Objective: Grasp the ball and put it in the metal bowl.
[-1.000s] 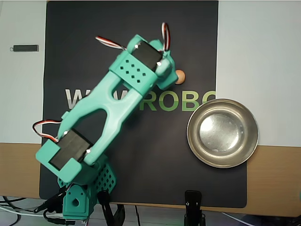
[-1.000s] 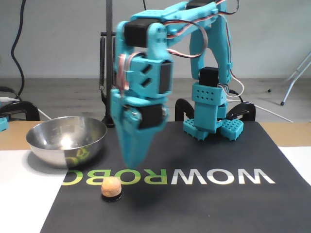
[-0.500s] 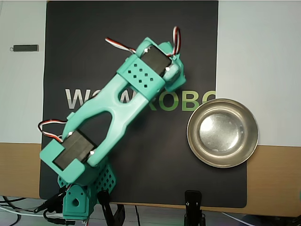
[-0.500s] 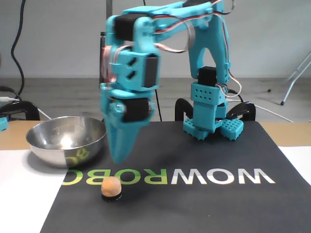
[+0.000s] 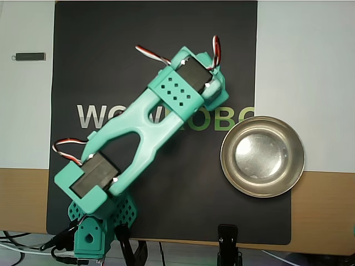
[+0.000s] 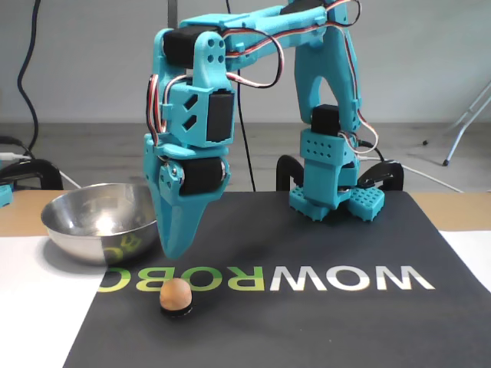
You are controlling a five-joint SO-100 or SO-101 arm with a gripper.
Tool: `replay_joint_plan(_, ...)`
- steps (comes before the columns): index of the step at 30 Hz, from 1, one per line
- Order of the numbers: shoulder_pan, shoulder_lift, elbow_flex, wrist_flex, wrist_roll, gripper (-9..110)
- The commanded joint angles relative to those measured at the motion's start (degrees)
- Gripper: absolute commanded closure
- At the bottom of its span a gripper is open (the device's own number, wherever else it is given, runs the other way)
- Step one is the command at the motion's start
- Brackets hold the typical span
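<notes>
In the fixed view the small tan ball [image 6: 175,293] sits on a low black base on the black mat. My teal gripper [image 6: 173,250] points straight down, its tip just above and slightly behind the ball, not touching it. The jaws look closed together and hold nothing. The metal bowl [image 6: 65,222] stands to the left of the gripper, empty. In the overhead view the bowl [image 5: 227,158] lies at the mat's right edge, and the arm [image 5: 150,130] hides both the ball and the gripper's fingers.
The black mat [image 6: 322,245] with "WOWROBO" lettering covers the table's middle. The arm's base [image 6: 330,192] stands at the mat's far edge in the fixed view. A small dark stick [image 5: 30,56] lies on the white surface at the upper left of the overhead view.
</notes>
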Motion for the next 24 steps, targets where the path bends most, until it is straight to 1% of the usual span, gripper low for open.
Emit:
replay_joint_plan(1, 1.0, -0.9, -3.9, 0.3, -0.4, 101)
replay_joint_plan(7, 1.6, -4.7, -7.0, 0.4, -0.4, 101)
replay_joint_plan(19, -0.5, -4.5, -6.2, 0.5, -0.1, 101)
replay_joint_plan(24, -1.1, -4.3, -6.9, 5.1, -0.5, 101)
